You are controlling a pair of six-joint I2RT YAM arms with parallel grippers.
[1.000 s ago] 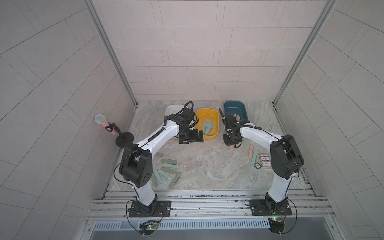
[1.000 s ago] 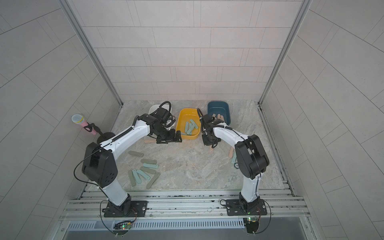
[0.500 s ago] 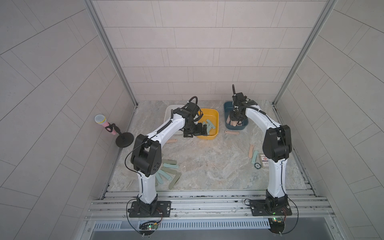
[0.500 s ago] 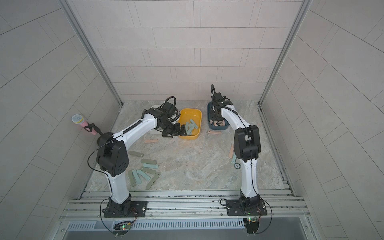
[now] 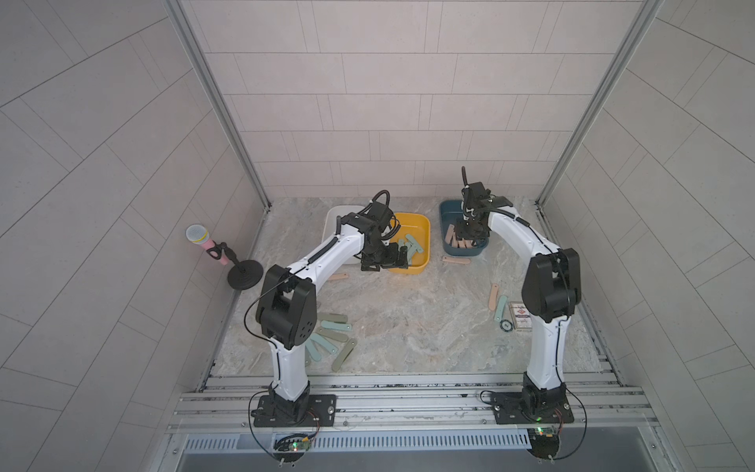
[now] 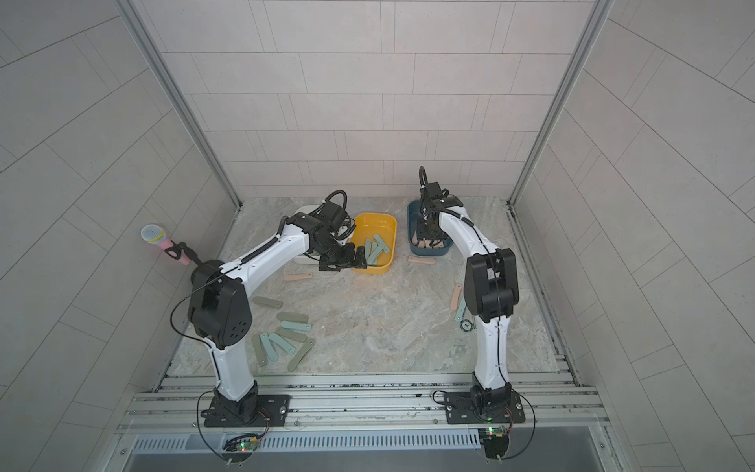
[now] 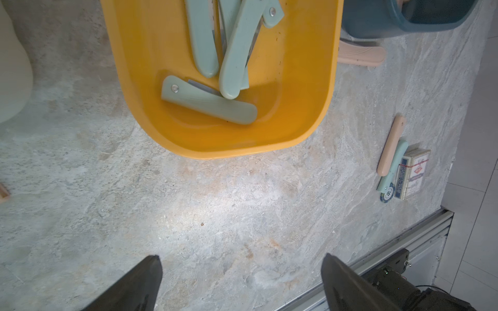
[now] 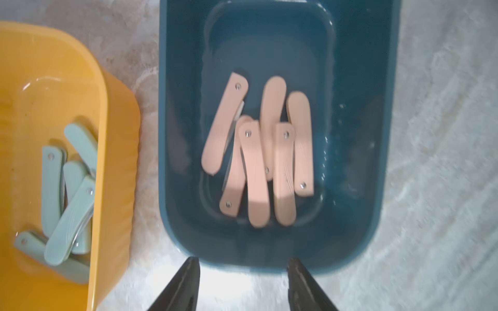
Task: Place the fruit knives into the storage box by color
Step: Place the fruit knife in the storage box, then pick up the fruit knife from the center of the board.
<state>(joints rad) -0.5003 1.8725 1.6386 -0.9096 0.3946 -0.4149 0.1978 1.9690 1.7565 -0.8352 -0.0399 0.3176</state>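
The storage boxes stand side by side at the back. Several light teal fruit knives [image 7: 207, 103] lie in the yellow box [image 5: 429, 245] [image 6: 394, 241]. Several peach-pink knives [image 8: 256, 175] lie in the blue box [image 5: 445, 208] [image 8: 183, 134]. My left arm mostly hides the white box [image 5: 335, 216]. My left gripper [image 7: 242, 258] [image 5: 384, 259] hangs open and empty at the yellow box's near rim. Open and empty, my right gripper [image 8: 244, 262] [image 5: 470, 235] hovers over the blue box. Loose green and teal knives [image 5: 333, 327] [image 6: 292, 327] cluster at the front left.
Single pink knives lie in front of the blue box [image 5: 455, 260] and near the white box [image 5: 339, 277]. A pink and a teal knife [image 5: 493, 296] lie at the right beside a printed card pack [image 5: 521, 321] and a black disc [image 5: 506, 325]. A microphone stand [image 5: 245, 278] is far left.
My right arm has swung from the middle of the table up over the blue box, and its jaws have opened. My left gripper has stayed open by the yellow box.
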